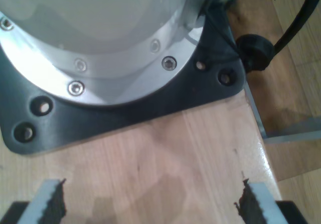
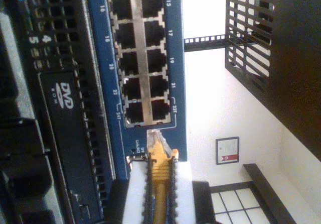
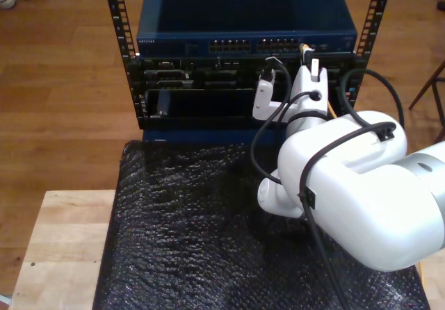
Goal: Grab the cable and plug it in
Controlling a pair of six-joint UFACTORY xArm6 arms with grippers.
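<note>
The cable [image 2: 159,184] sits clamped in my second hand [image 2: 159,199], its clear plug [image 2: 154,136] just short of the blue switch [image 2: 173,58], below its port block; its length is hidden. My first hand [image 1: 150,204] spreads wide, holding nothing, above the wooden surface [image 1: 165,158].

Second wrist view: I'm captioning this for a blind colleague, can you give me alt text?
My second gripper holds the yellow-orange cable, its clear plug pointing at, not yet inside, the port block of a blue network switch. A black DVD-ROM drive sits beside the switch.
</note>
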